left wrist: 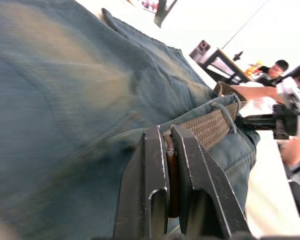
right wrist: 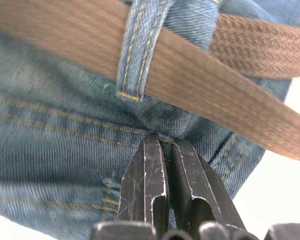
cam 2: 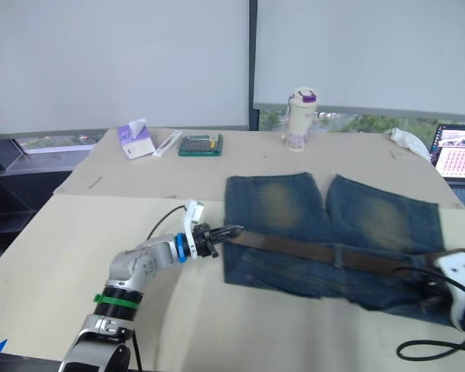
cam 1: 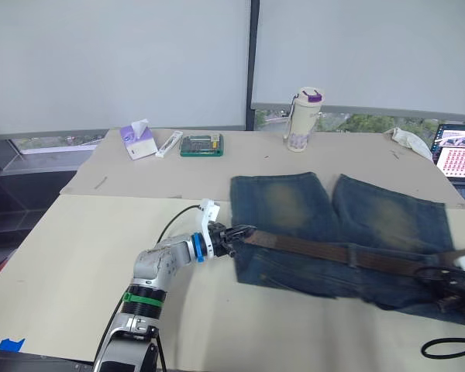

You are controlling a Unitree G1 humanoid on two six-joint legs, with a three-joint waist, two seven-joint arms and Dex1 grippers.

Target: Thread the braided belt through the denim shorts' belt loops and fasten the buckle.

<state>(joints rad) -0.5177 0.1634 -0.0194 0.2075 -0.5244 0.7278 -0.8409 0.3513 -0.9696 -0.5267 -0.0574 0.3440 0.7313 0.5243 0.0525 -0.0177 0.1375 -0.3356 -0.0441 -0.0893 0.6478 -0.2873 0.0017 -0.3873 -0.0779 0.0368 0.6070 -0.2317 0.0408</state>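
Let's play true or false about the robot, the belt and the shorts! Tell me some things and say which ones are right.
1. The left gripper is pinching the end of the braided belt. True.
2. The denim shorts are hanging off the table edge. False: they lie flat on the table.
3. The belt passes under a belt loop on the waistband. True.
4. The right gripper is wide open above the shorts. False: its fingers are shut on the denim just below the belt.
5. A bottle with a purple lid stands beyond the shorts. True.
6. The belt lies across the leg ends. False: it runs along the waistband.
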